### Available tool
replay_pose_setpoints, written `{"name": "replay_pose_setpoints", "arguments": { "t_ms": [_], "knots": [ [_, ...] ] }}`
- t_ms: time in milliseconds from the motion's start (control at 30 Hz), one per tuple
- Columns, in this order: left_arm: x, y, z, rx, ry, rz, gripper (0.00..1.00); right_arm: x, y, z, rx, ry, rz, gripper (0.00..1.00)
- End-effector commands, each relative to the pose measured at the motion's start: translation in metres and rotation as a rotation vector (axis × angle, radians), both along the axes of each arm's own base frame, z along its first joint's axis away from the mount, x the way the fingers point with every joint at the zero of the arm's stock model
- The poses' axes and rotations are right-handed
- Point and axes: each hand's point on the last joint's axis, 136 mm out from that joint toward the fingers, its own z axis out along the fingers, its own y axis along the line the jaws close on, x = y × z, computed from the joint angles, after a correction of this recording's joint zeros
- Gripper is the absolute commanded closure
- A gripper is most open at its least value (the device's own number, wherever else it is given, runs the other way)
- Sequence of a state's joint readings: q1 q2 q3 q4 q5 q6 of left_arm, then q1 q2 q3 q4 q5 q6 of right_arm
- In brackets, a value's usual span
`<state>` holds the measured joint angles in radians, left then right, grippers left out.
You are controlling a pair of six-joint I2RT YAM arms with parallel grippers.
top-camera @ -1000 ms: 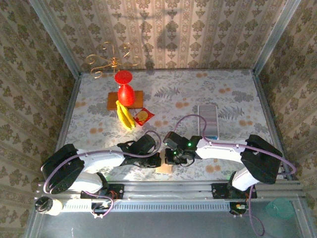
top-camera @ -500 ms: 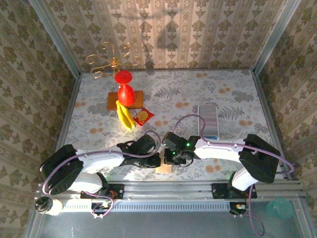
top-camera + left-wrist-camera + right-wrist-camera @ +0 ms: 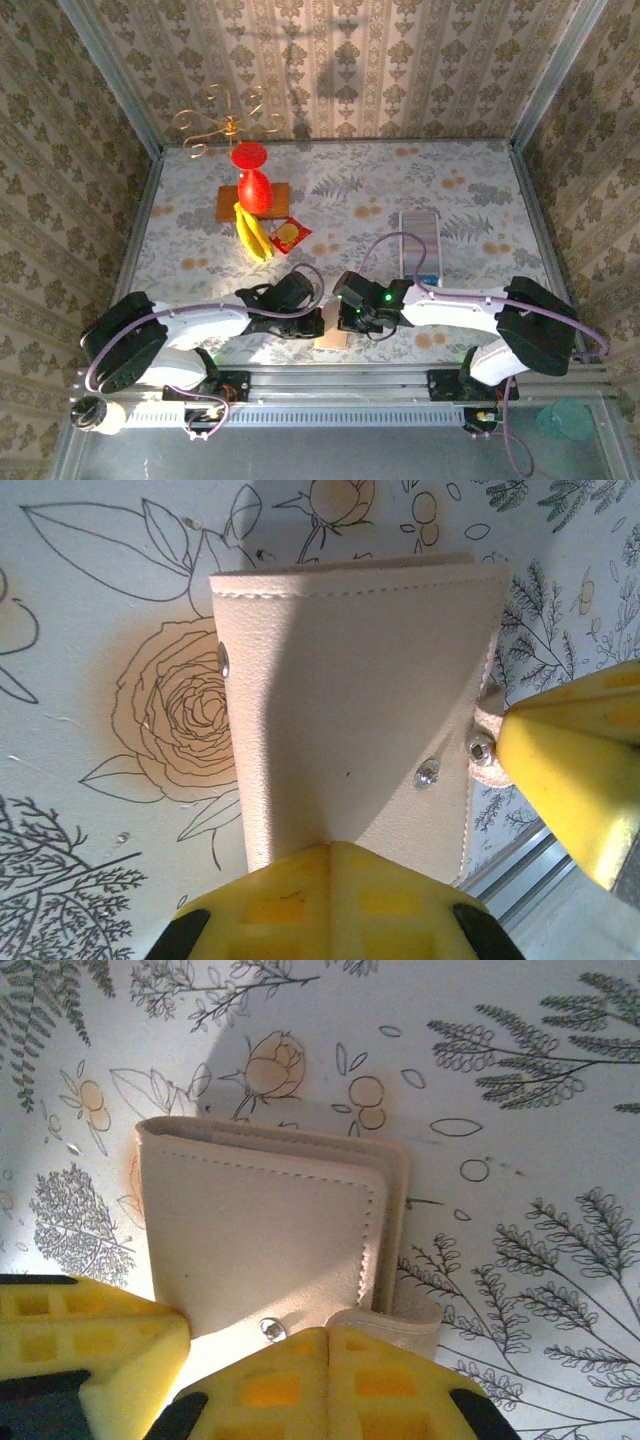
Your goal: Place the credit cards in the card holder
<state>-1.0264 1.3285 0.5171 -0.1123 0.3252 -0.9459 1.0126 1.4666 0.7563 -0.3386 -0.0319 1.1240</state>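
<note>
Resting spot of the card holder (image 3: 331, 341): at 6 o'clock on the floral table (image 3: 460, 180), by the near rail, between the two claws.
Card holder state: folded flat, tan, its strap tab (image 3: 483, 748) curling out at one corner; what is inside is hidden from us.
Left gripper (image 3: 330, 850): at the holder's 10 o'clock from above; yellow fingers pressed together, tips on the holder's edge. We cannot tell whether leather is pinched.
Right gripper (image 3: 325, 1335): at the holder's 1 o'clock; fingers together, tips against the strap tab.
Ribbed tray (image 3: 420, 235): at 3 o'clock, well apart from the holder.
Credit cards (image 3: 426, 277): we make out only a blue sliver at the tray's 6 o'clock end.
Wooden block (image 3: 228, 204): at 10 o'clock, carrying a red goblet (image 3: 252, 180); bananas (image 3: 252, 236) and a snack packet (image 3: 290, 235) just beside it.
</note>
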Motion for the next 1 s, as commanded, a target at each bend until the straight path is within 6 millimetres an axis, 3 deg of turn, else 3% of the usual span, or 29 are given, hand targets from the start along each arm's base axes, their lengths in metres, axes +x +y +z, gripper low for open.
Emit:
{"name": "replay_pose_setpoints", "arguments": {
  "t_ms": [0, 267, 500, 967],
  "knots": [
    [-0.005, 0.013, -0.009, 0.052, 0.020, 0.014, 0.99, 0.008, -0.005, -0.002, -0.012, -0.035, -0.038, 1.00],
    [-0.006, 0.013, -0.010, 0.052, 0.020, 0.014, 1.00, 0.010, 0.019, -0.004, 0.041, -0.015, 0.004, 1.00],
    [-0.006, 0.013, -0.009, 0.052, 0.018, 0.008, 1.00, 0.001, 0.016, -0.006, 0.046, 0.004, 0.027, 1.00],
    [-0.006, 0.012, -0.009, 0.055, 0.019, -0.002, 1.00, -0.002, 0.022, 0.009, 0.128, -0.026, 0.056, 1.00]
  ]
}}
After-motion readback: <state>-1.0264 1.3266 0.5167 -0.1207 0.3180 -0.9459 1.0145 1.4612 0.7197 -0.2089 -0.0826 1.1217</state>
